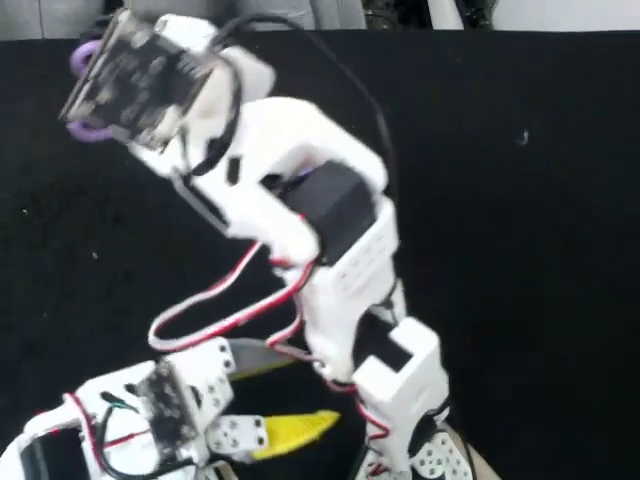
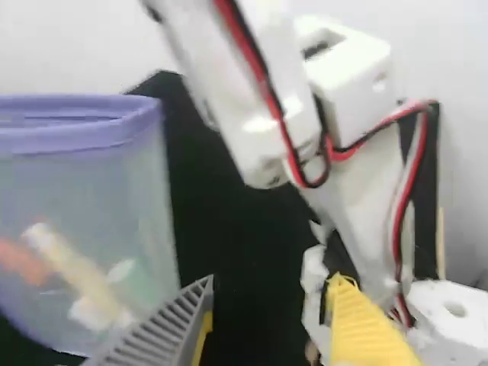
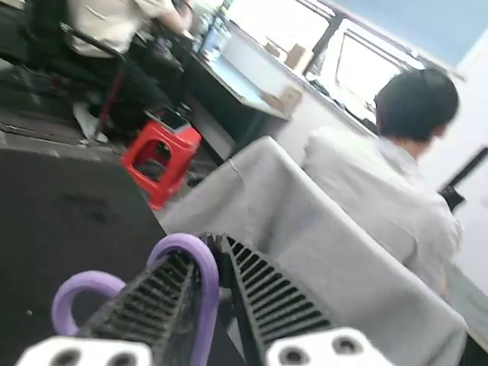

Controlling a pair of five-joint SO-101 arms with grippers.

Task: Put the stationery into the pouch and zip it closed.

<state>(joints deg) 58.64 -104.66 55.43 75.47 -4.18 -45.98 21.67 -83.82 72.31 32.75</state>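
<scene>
A translucent pouch [image 2: 76,229] with a purple rim stands close to my left gripper. Inside it lie blurred stationery pieces [image 2: 72,278], one cream and one orange. My left gripper [image 2: 271,293] is open, grey finger on one side and yellow finger [image 2: 362,328] on the other, with nothing between them. In the high view the left gripper [image 1: 310,388] sits at the near edge. My right gripper [image 3: 217,248] is shut on a purple loop [image 3: 194,259]. From above, the right arm's middle covers the pouch, and the purple loop [image 1: 85,58] shows beside the camera board at the far left.
The right arm [image 1: 340,250] stretches diagonally from the near middle to the far left over the black table [image 1: 520,250]. Its red and white cables [image 1: 215,310] loop just above the left arm. A red stool [image 3: 156,156] and a grey-draped chair [image 3: 320,244] stand beyond the table.
</scene>
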